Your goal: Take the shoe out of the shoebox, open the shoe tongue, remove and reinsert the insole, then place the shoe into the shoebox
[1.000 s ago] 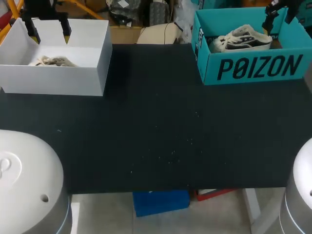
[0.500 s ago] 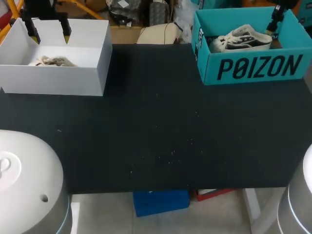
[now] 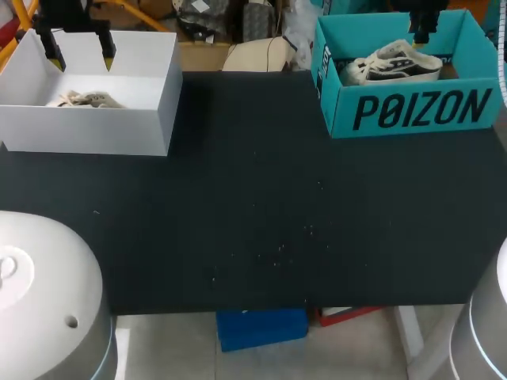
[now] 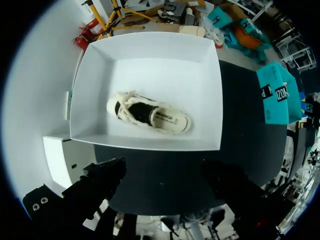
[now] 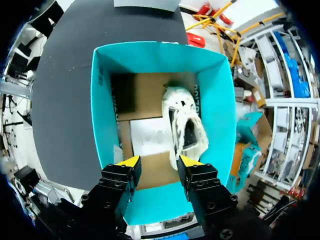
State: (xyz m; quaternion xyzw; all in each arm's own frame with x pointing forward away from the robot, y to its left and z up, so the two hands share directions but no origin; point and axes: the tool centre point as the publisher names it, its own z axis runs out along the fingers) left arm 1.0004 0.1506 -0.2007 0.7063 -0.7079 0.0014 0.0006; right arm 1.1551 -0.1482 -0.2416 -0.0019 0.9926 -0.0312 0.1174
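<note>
Your right tool [image 5: 159, 164] hung spread above the teal shoebox [image 5: 100, 115], apparently lined up to pinch the shoe [image 5: 182, 112]; your left tool [image 3: 81, 60] hung spread over the white box [image 3: 119, 131].

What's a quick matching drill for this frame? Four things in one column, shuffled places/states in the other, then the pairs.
Things
1. white shoebox
2. teal shoebox
3. left gripper
4. right gripper

Places/states
A. far-right corner of the table, white-and-black sneaker inside
B. open, above the teal shoebox
C. far-left corner of the table, cream sneaker inside
D. open, above the white shoebox

Pairs: 1-C, 2-A, 3-D, 4-B
</note>
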